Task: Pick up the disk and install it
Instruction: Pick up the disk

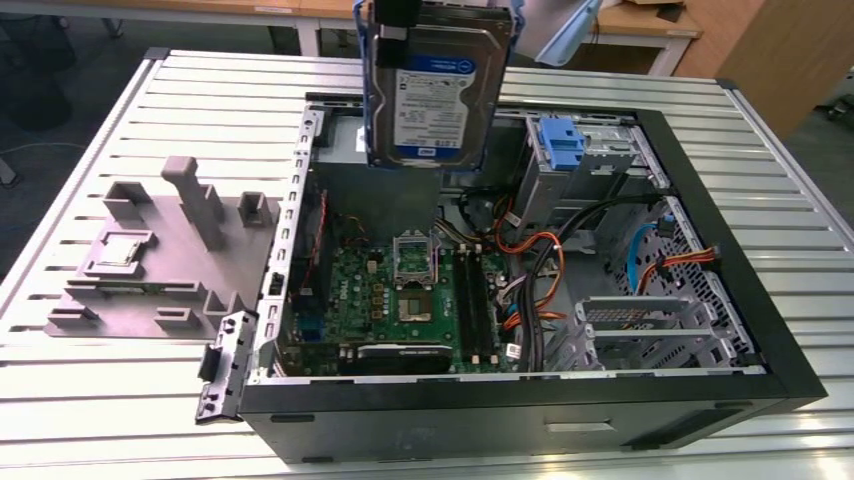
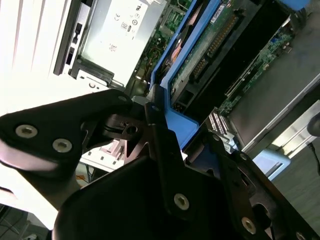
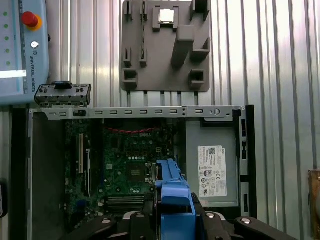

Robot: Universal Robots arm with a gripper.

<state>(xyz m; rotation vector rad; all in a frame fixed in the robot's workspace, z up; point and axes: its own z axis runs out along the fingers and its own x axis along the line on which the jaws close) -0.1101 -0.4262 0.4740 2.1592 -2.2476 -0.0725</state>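
Exterior view first: the disk (image 1: 478,40) I'm holding up over the case wears a white-and-blue label (image 1: 434,100) with rows of small print, too fine for me to make out. Over to the first wrist view, where a white sticker (image 3: 212,171) packed with print and marks sits on the grey metal box (image 3: 210,132). There's also a short white word on the green motherboard (image 3: 120,165) and a line of white lettering along the pendant (image 3: 22,55) edge.

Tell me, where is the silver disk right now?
In the exterior view, the disk hangs upright in the air above the open computer case, to the exterior view's left of the blue bracket.
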